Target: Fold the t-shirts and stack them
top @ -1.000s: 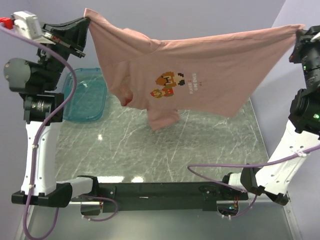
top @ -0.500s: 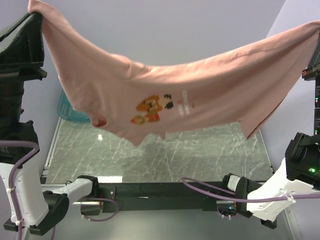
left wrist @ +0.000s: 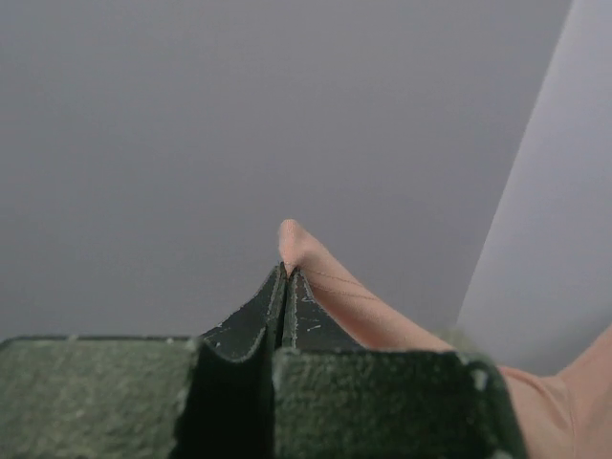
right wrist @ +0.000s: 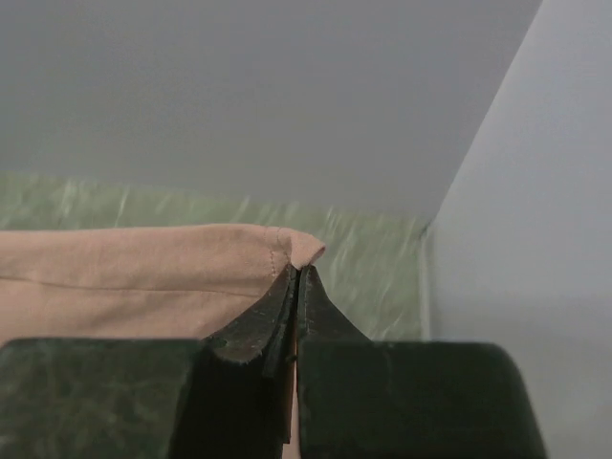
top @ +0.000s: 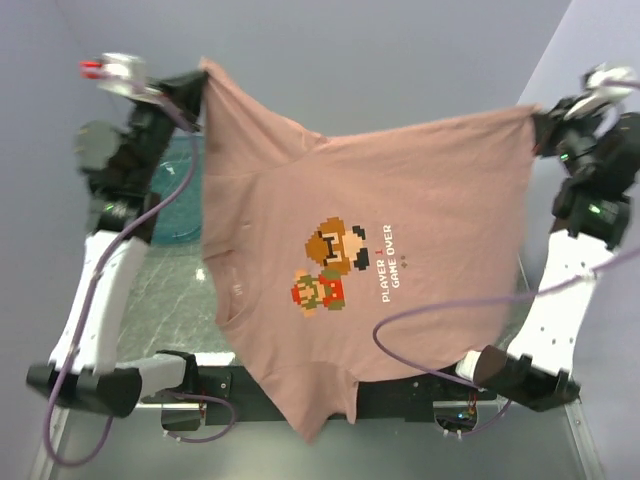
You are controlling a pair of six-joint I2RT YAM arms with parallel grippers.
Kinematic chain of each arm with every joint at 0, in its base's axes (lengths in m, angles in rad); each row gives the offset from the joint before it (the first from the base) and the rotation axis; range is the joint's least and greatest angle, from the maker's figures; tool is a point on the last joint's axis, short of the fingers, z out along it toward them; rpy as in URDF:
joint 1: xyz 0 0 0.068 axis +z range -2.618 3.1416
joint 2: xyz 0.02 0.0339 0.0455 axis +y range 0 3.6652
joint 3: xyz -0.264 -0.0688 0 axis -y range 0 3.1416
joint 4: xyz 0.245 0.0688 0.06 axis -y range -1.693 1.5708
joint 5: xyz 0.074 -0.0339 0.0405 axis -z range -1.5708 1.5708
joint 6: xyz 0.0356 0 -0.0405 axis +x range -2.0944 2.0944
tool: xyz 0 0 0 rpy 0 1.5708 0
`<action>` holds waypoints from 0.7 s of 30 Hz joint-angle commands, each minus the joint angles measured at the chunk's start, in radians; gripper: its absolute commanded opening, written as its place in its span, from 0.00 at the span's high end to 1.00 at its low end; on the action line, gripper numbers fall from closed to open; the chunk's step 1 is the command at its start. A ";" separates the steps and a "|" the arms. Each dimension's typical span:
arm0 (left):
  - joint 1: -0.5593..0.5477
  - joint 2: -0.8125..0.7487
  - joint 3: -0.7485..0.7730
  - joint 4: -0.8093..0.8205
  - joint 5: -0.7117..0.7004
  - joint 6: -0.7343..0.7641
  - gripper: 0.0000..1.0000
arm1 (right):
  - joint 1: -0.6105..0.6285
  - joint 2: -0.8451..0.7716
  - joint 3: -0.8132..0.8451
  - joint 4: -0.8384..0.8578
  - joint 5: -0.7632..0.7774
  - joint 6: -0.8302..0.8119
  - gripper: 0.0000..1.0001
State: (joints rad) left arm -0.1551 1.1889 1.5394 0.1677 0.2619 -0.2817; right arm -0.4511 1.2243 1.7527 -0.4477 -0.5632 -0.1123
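A dusty-pink t-shirt [top: 420, 190] with a pixel-art figure and white text hangs spread in the air between both arms, its lower end drooping over the arm bases. My left gripper [top: 203, 78] is shut on one upper corner of the t-shirt [left wrist: 316, 273]. My right gripper [top: 538, 122] is shut on the other corner, where a stitched hem [right wrist: 277, 251] pokes past the fingertips. In both wrist views the jaws stand pressed together with pink cloth pinched between them. The left gripper [left wrist: 284, 271] tilts slightly up and the right gripper [right wrist: 296, 271] points level.
A translucent teal bin [top: 180, 205] sits at the back left of the marble table [top: 170, 300], largely behind the left arm and the cloth. Purple cables loop from both arms. A grey wall stands close on the right.
Both arms have swung away from the camera and drawn closer together. The shirt now hangs longer and flatter, with the print upright-facing and its lower end over the bases.
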 commanded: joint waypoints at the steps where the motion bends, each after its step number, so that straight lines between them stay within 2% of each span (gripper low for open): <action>1: 0.006 0.091 -0.131 0.111 -0.027 0.001 1.00 | 0.022 0.000 -0.232 0.128 -0.057 -0.041 1.00; 5: 0.026 0.265 -0.222 0.222 0.017 -0.046 1.00 | 0.081 0.047 -0.444 0.263 -0.037 -0.091 1.00; 9: 0.040 0.487 -0.170 0.265 0.063 -0.099 1.00 | 0.169 0.191 -0.538 0.412 0.064 -0.141 1.00; 11: 0.043 0.619 -0.115 0.235 0.071 -0.105 1.00 | 0.199 0.326 -0.510 0.432 0.095 -0.132 1.00; 16: 0.054 0.858 0.118 0.145 0.054 -0.125 1.00 | 0.221 0.628 -0.283 0.403 0.181 -0.055 1.00; 21: 0.060 0.978 0.328 0.058 0.060 -0.126 1.00 | 0.221 0.747 -0.135 0.362 0.221 -0.024 1.00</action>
State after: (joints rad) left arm -0.1051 2.1689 1.7275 0.2142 0.3019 -0.3912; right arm -0.2272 1.9800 1.5211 -0.1211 -0.3985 -0.1680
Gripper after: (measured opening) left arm 0.013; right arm 0.008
